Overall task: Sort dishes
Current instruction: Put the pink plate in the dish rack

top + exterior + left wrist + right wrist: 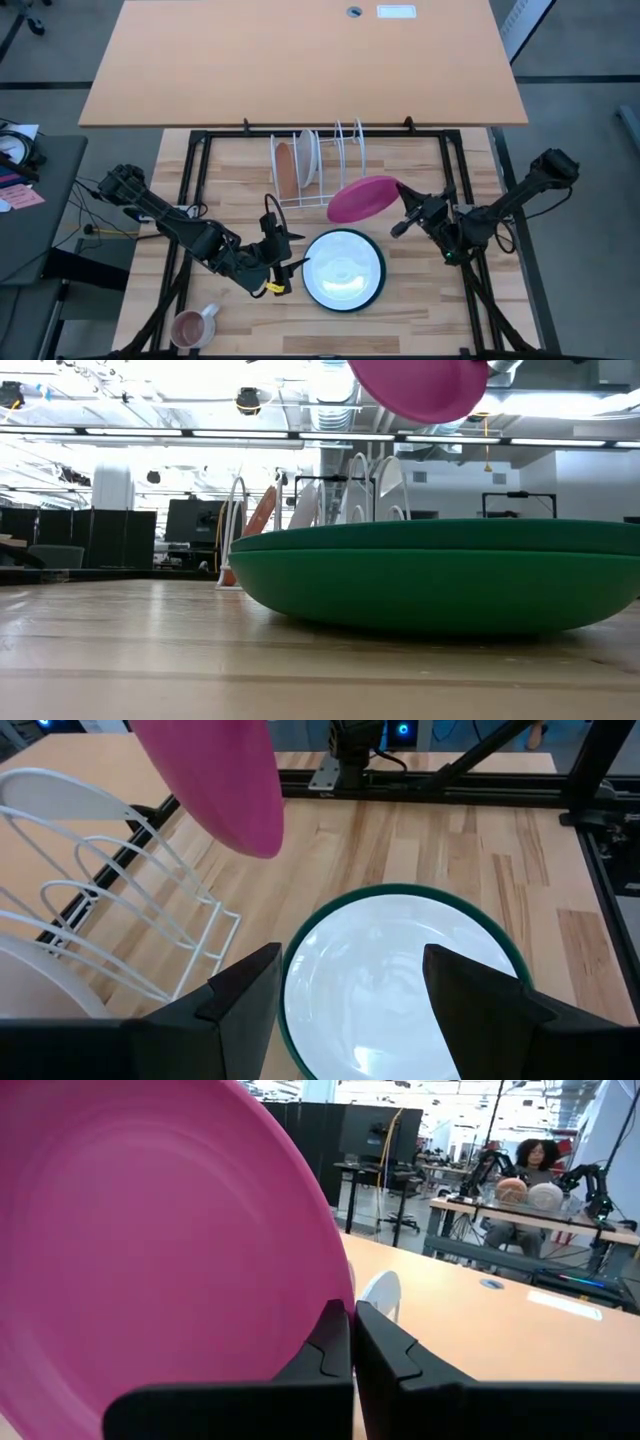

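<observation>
Gripping pink plate [362, 197] rim, right tool [401, 189], above rack [318, 165] edge.

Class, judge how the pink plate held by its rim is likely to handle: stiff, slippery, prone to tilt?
Probably stiff: the pink plate keeps its shape, held at one edge by the right gripper. Its glossy surface suggests it may slip. Gripped at the rim alone, it could tilt.
</observation>
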You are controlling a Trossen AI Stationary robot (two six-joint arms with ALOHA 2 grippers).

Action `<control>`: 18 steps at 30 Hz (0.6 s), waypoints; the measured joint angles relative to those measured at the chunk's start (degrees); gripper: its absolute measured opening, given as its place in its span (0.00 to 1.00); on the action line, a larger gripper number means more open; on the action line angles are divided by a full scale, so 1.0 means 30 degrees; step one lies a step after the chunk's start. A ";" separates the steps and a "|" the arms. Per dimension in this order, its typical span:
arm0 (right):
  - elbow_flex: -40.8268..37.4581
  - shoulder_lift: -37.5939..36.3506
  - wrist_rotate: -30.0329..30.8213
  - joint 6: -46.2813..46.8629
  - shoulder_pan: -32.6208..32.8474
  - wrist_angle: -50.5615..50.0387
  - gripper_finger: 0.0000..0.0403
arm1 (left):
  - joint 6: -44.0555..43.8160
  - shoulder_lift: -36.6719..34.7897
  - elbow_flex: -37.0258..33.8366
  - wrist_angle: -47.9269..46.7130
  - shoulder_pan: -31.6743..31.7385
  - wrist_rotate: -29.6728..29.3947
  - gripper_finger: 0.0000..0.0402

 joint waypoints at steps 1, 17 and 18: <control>0.0000 0.0000 -0.0306 0.0079 0.0013 0.0062 0.00 | 0.0000 0.0000 0.0000 0.0000 0.0000 0.0000 0.59; 0.0000 0.0000 -1.5141 -0.2193 0.0350 0.5347 0.00 | 0.0044 0.0000 0.0000 -0.0058 0.0007 0.0000 0.59; 0.0000 0.0000 -1.5973 -0.2187 0.0452 0.5702 0.00 | 0.0037 0.0000 0.0000 -0.0058 0.0007 0.0000 0.59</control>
